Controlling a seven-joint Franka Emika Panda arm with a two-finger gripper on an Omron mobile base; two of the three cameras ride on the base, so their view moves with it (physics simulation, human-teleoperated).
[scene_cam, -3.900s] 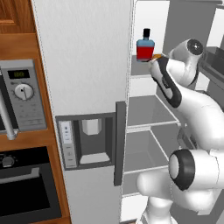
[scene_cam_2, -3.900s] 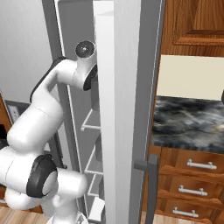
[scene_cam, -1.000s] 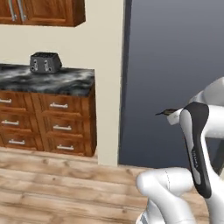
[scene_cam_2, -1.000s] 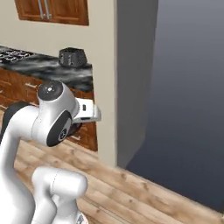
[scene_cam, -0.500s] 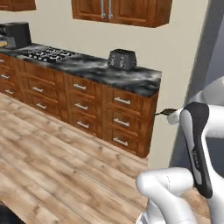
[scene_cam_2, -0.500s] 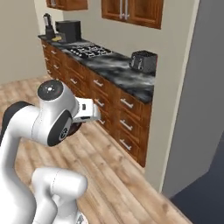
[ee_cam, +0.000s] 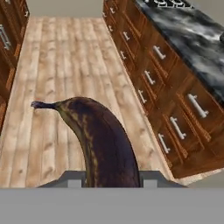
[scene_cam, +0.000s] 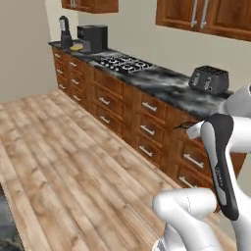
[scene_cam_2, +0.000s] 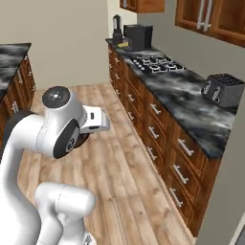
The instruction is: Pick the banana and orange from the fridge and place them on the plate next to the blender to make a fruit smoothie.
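My gripper is shut on the banana, a dark brown curved fruit that looms large in the hand view, stem pointing left. In the left base view its thin stem tip pokes out beside the hand, above the wooden floor. The blender stands at the far end of the dark marble counter, also seen as the blender. The yellow plate lies beside it, in front of the coffee machine, plate. The orange and the fridge are out of view.
A black coffee machine stands beside the blender. Along the counter come a gas hob and a black toaster. Wooden drawer fronts line the counter. A second counter lies across the wooden floor.
The whole picture has swung round as the base moved: the fridge is gone and the long counter with hob, coffee machine and blender has come into view. The banana stays gripped.
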